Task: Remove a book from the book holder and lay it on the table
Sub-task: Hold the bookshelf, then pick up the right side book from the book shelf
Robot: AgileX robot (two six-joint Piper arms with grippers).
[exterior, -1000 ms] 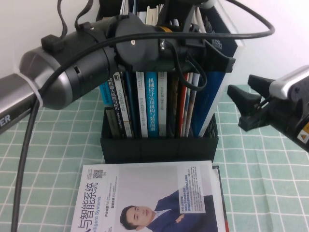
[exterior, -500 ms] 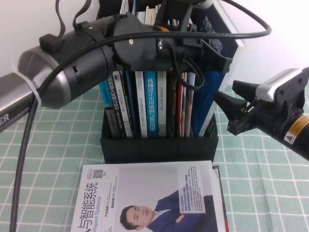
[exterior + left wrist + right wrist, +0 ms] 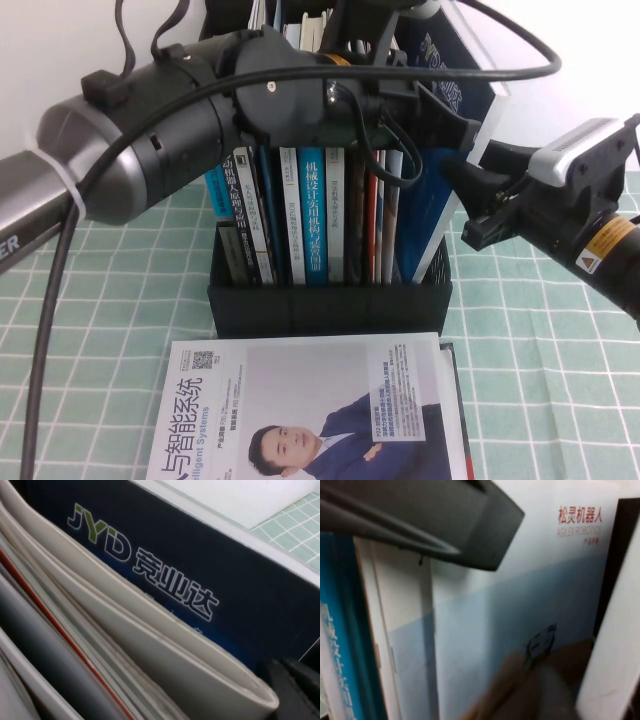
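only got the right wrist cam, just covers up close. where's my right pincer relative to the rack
Observer: In the high view the right pincer is at the right side of the book holder, open, at the outer edge of the blue book.
Operator: and the left arm
Observer: The left pincer reaches over the top of the holder, at the upper part of that same book.
Operator: anything on the table in front
Observer: A white magazine with a man in a blue suit lies flat on the table, just in front of the holder.
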